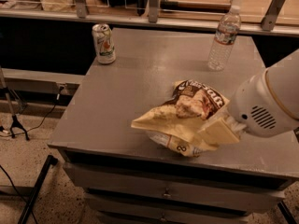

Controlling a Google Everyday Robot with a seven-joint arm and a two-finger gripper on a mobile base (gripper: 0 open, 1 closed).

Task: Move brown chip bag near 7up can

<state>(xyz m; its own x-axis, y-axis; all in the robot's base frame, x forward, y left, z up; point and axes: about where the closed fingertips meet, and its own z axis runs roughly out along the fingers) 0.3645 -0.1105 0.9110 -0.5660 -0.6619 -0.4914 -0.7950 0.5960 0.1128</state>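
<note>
The brown chip bag [187,111] is crumpled at the front right of the grey table [126,92], dark brown top facing the back, pale cream part spreading to the left. My gripper [214,132] comes in from the right on a big white arm and is shut on the bag's right side; one cream finger [219,130] lies over the bag. The bag's front edge sits close to the table's front edge. The 7up can [103,43] stands upright at the far left corner of the table, well apart from the bag.
A clear plastic water bottle [223,38] stands upright at the back right of the table. A shelf rail with metal posts [149,6] runs behind the table. Drawers [163,190] are under the tabletop. Cables and a stand leg [32,190] lie on the floor at left.
</note>
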